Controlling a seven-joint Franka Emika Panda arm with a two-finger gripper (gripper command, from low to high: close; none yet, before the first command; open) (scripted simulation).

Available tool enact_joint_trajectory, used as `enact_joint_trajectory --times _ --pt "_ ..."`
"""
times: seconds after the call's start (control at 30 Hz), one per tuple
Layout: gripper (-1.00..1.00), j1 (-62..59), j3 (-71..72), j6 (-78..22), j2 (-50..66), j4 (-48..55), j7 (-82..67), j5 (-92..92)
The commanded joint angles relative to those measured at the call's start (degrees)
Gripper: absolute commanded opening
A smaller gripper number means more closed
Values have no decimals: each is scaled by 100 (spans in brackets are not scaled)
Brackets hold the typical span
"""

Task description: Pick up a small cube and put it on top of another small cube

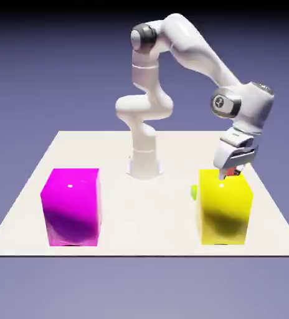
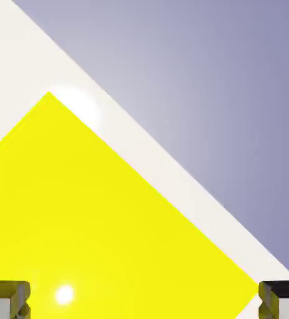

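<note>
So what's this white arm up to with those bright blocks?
The white arm's hand hangs open just above the top of the big yellow block, holding nothing. The hand view shows mostly that block's yellow face between the fingertips. A small green-looking thing peeks out by the yellow block's left edge in the exterior view. A big magenta block sits untouched on the exterior view's left.

big magenta block (image 1: 71, 207) – table's (image 1: 22, 218) left side | big yellow block (image 1: 225, 209) – right side, well apart
</note>
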Motion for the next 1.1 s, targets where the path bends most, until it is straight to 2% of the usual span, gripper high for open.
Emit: enact_joint_trajectory --times 0.0,0.6,0.87,1.07 --pt "0 42 114 -250 185 185 15 -87" --pt "0 1047 1969 -4735 3658 3171 192 -1941" --pt "0 2595 1495 -5894 5303 2290 -188 -3819" --pt "0 2164 1291 -5429 5319 1460 15 -4130"
